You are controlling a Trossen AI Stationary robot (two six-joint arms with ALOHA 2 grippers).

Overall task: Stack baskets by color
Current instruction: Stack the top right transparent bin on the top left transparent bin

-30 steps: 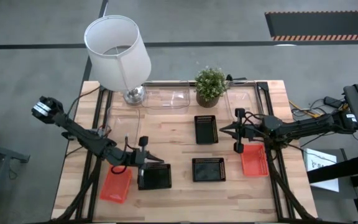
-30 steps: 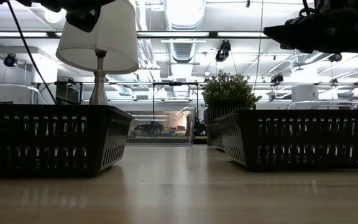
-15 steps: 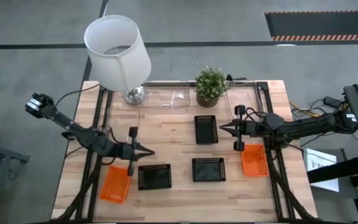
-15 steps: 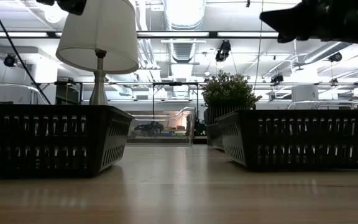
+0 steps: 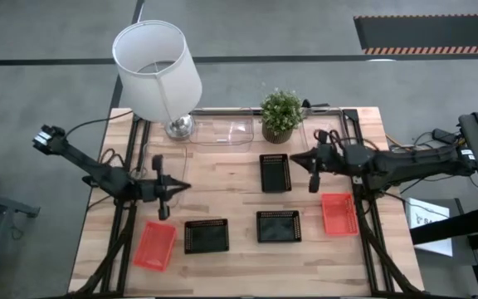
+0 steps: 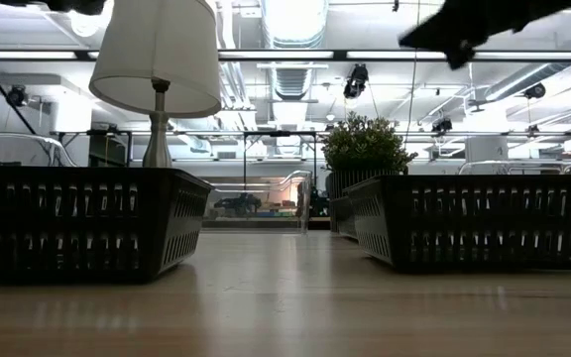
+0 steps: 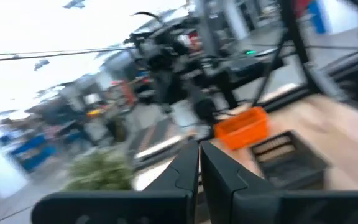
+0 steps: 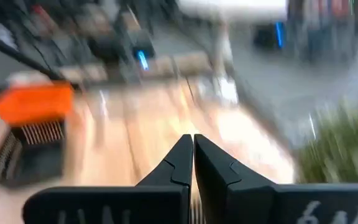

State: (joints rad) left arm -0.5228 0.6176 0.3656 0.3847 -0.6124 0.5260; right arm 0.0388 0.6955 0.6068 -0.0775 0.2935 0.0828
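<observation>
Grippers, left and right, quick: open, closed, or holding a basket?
Left gripper: closed, holding nothing.
Right gripper: closed, holding nothing.

Both arms reach inward from opposite sides, the left end effector [image 5: 166,188] and the right end effector [image 5: 313,169] facing each other well apart, fingers pressed together, holding nothing.

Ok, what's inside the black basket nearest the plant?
Nothing shows inside the black basket in front of the plant; the high view sees only its dark floor. No gripper covers it, so the whole inside is visible.
</observation>
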